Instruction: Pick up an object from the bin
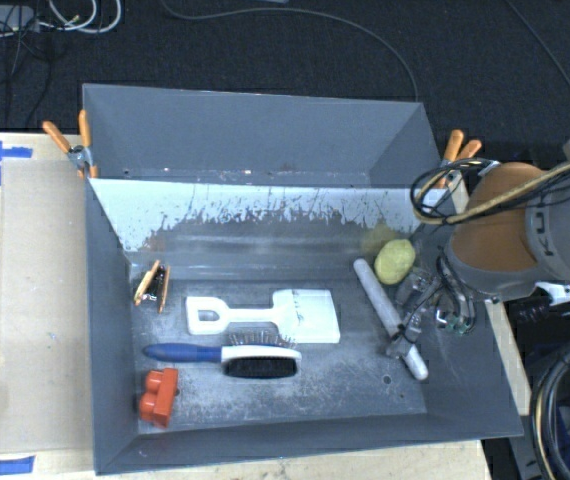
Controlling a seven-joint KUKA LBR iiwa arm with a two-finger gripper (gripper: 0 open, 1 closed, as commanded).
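Camera view: gripper [405,334] low at right side of bin [265,148], over grey rod [371,288] lying slantwise beside yellow ball [395,260]; open or closed, unclear. Advice: centre across rod's middle, avoid ball, close firmly, lift straight.

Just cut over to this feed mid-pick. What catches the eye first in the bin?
At the right, the claw hangs over a pale grey rod that lies slantwise, with a yellow-green ball just behind the rod's far end. In the middle, a white scoop lies beside a blue-handled brush. An orange block sits in the near left corner.
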